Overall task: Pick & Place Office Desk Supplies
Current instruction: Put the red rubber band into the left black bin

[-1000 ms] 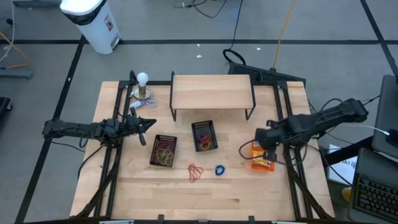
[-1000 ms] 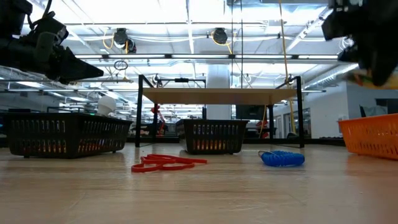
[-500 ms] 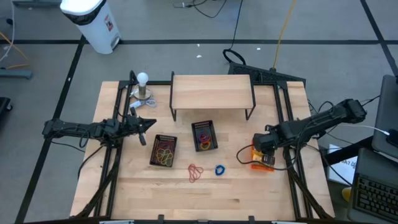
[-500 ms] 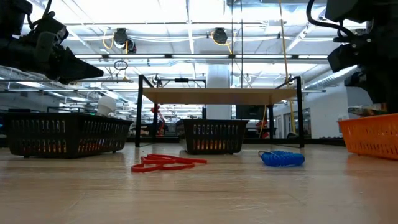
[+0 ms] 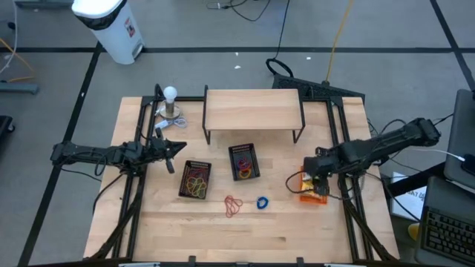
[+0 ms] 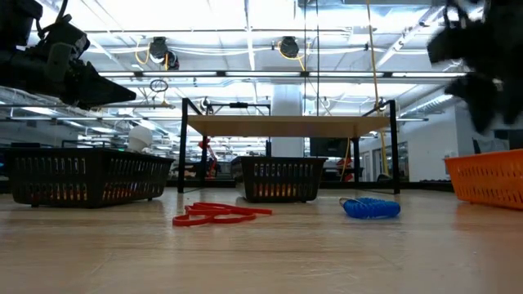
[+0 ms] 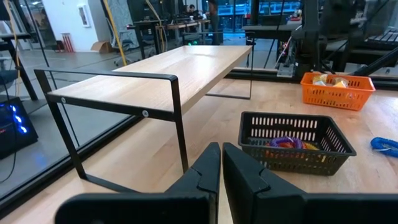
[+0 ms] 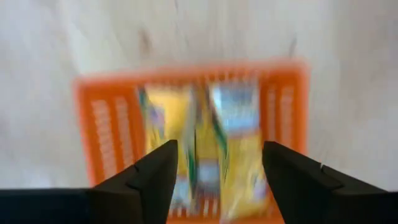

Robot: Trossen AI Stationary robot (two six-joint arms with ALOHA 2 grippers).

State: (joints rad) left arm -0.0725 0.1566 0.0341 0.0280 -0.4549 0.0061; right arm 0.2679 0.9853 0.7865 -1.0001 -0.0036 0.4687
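My right gripper (image 8: pixel 217 177) stands open just above the orange basket (image 5: pixel 313 190) at the table's right. It points down, with nothing between its fingers. Yellow packets with blue-white marks (image 8: pixel 214 143) lie in that basket. My left gripper (image 5: pixel 175 151) is shut and hovers level at the table's left, touching nothing. Coloured rubber bands fill two black baskets (image 5: pixel 196 179) (image 5: pixel 244 162). A red rubber band bundle (image 5: pixel 233 205) and a blue coil (image 5: pixel 262 202) lie loose on the table.
A low wooden shelf on black legs (image 5: pixel 252 111) stands at the far middle. A white ball on a metal stand (image 5: pixel 171 100) sits at the far left. Bare tabletop runs along the near edge (image 5: pixel 237 237).
My right gripper, which carried a yellow packet a second ago, sank to the orange basket's rim and has come up again. Nothing shows between its fingers now; the packet is no longer in its hold.
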